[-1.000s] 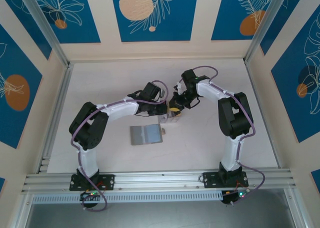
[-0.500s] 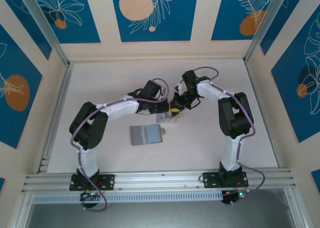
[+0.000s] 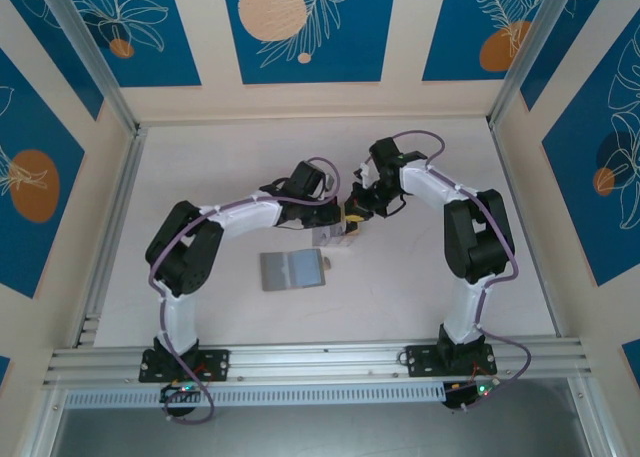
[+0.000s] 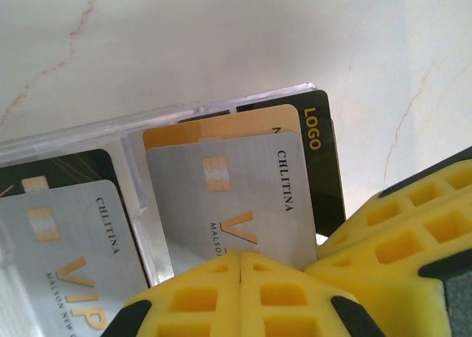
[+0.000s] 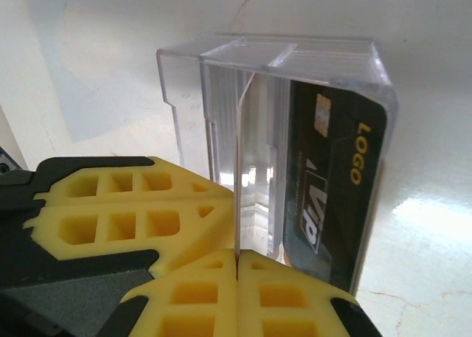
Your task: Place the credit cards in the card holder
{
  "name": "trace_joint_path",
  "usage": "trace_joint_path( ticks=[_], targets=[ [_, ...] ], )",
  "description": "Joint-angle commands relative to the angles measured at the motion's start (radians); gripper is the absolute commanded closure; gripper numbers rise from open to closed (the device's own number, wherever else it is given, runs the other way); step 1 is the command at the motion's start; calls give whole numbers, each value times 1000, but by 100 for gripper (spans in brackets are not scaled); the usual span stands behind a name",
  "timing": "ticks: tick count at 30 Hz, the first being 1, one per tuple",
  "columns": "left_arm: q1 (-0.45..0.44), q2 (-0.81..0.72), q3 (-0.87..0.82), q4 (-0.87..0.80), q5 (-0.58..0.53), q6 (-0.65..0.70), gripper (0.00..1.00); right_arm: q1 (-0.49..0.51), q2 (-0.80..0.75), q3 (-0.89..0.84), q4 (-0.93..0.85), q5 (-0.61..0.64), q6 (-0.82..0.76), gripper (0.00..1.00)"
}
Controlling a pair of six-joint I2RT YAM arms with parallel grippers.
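The grey card holder (image 3: 293,270) lies flat on the table, just in front of both grippers. My left gripper (image 3: 332,224) (image 4: 240,257) is shut on the lower edge of a silver credit card (image 4: 236,193). That card stands in a clear plastic case (image 3: 338,240) (image 5: 221,86), with an orange card (image 4: 221,124) and a black card (image 4: 321,160) (image 5: 332,182) behind it. My right gripper (image 3: 350,217) (image 5: 237,254) is shut on a thin upright edge of a card in the clear case. Its yellow fingers (image 4: 398,234) sit right beside the silver card's corner.
Another silver card (image 4: 70,241) shows through the clear plastic at the left of the left wrist view. The left gripper's yellow fingers (image 5: 125,212) press close beside the case. A pale table (image 3: 200,167) lies all around, bounded by aluminium rails (image 3: 110,227).
My right gripper has closed on a card's edge. Both wrists shifted very slightly; the case and the grey holder stay where they were.
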Motion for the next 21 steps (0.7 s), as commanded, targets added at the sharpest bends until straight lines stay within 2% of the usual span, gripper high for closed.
trace_joint_path(
  ticks=[1, 9, 15, 21],
  targets=[
    [2, 31, 25, 30, 32, -12, 100, -6, -32, -12, -35, -12, -1, 100],
    [-14, 85, 52, 1, 11, 6, 100, -9, -43, -16, -45, 12, -4, 100],
    [-23, 98, 51, -22, -28, 22, 100, -13, -42, -11, -47, 3, -7, 89],
    [-34, 107, 62, -49, -66, 45, 100, -20, -43, -11, -40, -15, -5, 88]
  ],
)
